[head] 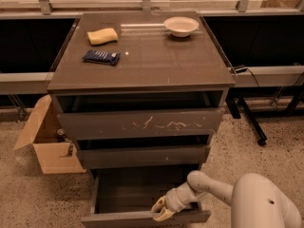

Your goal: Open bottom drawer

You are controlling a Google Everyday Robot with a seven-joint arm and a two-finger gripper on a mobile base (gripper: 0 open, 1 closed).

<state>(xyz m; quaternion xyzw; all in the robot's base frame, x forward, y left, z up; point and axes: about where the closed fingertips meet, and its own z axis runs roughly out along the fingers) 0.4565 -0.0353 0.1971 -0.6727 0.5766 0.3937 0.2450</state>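
The bottom drawer of the dark grey-brown cabinet stands pulled far out, its inside bare. Its flat front panel runs along the lower edge of the view. My gripper sits at the top edge of that front panel, right of its middle, with the pale fingertips hooked over the edge. The white arm reaches in from the lower right. The mid-sized drawer front and the wide scratched front above are each slightly out.
On the cabinet top lie a yellow sponge, a dark blue packet and a white bowl. An open cardboard box stands on the floor at the left. A black stand leg is at the right.
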